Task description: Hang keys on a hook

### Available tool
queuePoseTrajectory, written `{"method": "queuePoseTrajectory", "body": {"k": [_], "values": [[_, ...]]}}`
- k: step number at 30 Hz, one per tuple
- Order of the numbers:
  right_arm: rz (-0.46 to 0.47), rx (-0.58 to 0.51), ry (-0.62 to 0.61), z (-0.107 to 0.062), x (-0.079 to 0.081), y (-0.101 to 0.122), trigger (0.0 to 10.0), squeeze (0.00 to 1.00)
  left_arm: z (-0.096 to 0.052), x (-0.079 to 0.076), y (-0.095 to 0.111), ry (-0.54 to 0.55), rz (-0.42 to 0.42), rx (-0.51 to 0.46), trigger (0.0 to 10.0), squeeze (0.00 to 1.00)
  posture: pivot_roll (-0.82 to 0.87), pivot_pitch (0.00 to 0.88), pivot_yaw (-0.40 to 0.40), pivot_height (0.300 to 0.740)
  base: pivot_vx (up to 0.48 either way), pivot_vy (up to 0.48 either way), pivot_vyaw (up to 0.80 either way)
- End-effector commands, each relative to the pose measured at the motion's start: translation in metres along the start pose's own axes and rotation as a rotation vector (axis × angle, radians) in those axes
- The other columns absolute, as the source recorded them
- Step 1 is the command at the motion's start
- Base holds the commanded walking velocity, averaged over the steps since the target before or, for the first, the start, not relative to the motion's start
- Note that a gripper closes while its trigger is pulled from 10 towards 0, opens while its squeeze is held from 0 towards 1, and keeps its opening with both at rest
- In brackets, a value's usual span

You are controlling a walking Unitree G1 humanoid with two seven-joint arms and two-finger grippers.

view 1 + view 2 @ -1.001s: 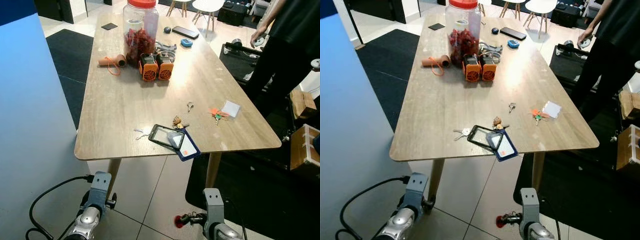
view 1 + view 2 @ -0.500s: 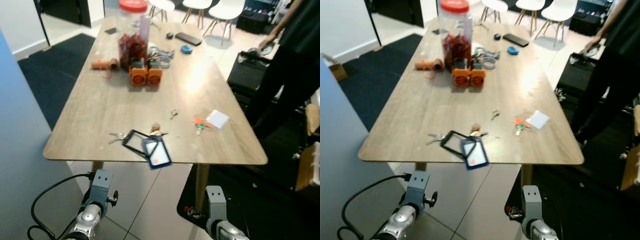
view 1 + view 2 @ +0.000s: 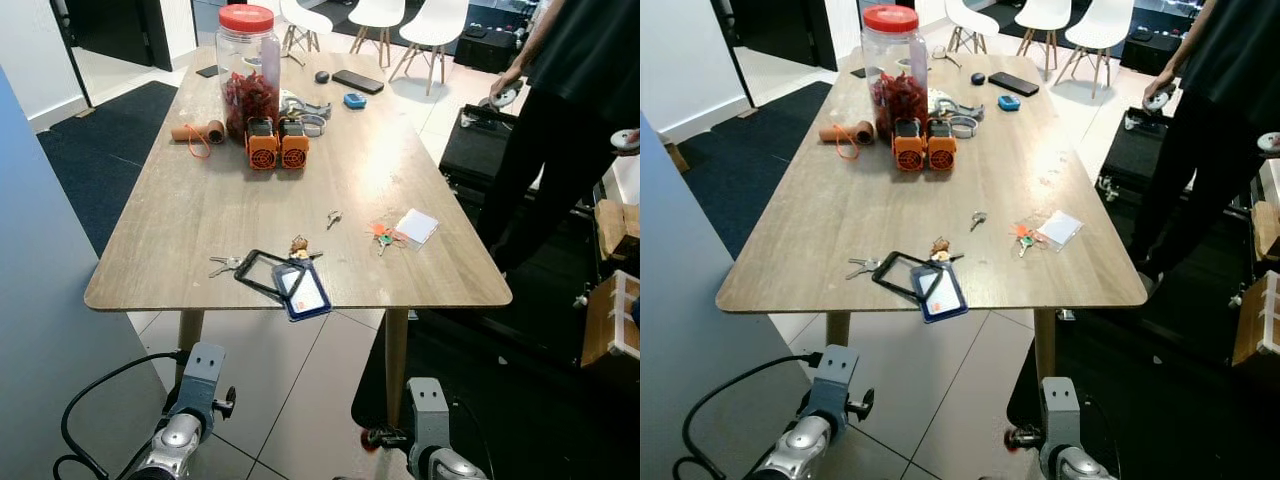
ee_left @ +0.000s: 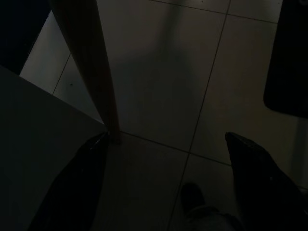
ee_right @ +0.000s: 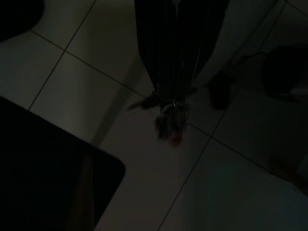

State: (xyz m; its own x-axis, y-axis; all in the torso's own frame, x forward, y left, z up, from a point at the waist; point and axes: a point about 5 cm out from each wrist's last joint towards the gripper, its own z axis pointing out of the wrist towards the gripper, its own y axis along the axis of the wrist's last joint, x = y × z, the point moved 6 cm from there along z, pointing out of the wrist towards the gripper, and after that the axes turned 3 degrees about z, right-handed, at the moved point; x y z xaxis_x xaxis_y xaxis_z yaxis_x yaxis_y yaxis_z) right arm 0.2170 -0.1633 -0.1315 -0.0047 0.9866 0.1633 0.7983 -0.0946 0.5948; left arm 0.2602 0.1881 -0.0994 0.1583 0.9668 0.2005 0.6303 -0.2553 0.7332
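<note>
I saw my right gripper (image 5: 168, 103) hold a bunch of keys (image 5: 169, 126) low by the floor (image 5: 96, 72), and my left gripper (image 4: 163, 159) hung wide.

Keys (image 5: 169, 121) with a red tag hang from the closed right gripper (image 5: 166, 103), low by the floor, beside the table leg (image 3: 395, 365).

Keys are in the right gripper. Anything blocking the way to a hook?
Cannot tell: no hook can be made out. The right gripper holds the keys low over the tiled floor, in front of and below the table.
</note>
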Motion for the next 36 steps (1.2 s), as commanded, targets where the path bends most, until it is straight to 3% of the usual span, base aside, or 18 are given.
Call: {"method": "queuePoseTrajectory", "body": {"k": [1, 9, 20, 36], "values": [[0.011, -0.003, -0.009, -0.0004, -0.0037, 0.0016, 10.0, 0.0, -0.0008, 0.0024, -0.0036, -0.006, 0.035, 0.013, 10.0, 0.0, 0.09, 0.013, -0.079, 0.74, 0.0, -0.48, 0.0], [0.013, -0.005, -0.01, -0.0003, -0.0032, 0.0017, 10.0, 0.0, -0.0015, 0.0017, -0.0054, -0.005, 0.039, 0.016, 10.0, 0.0, 0.09, 0.013, -0.076, 0.74, 0.0, -0.48, 0.0], [0.016, -0.002, -0.009, -0.0002, -0.002, 0.0004, 10.0, 0.0, -0.0012, 0.0095, -0.004, 0.029, 0.022, 0.013, 10.0, 0.0, 0.1, 0.016, -0.075, 0.74, 0.0, 0.0, 0.0], [0.012, -0.001, -0.012, -0.0004, -0.003, 0.0001, 10.0, 0.0, -0.0014, 0.0057, -0.0034, 0.014, 0.005, 0.005, 10.0, 0.0, 0.1, 0.018, -0.075, 0.74, 0.0, 0.0, 0.0]]}}
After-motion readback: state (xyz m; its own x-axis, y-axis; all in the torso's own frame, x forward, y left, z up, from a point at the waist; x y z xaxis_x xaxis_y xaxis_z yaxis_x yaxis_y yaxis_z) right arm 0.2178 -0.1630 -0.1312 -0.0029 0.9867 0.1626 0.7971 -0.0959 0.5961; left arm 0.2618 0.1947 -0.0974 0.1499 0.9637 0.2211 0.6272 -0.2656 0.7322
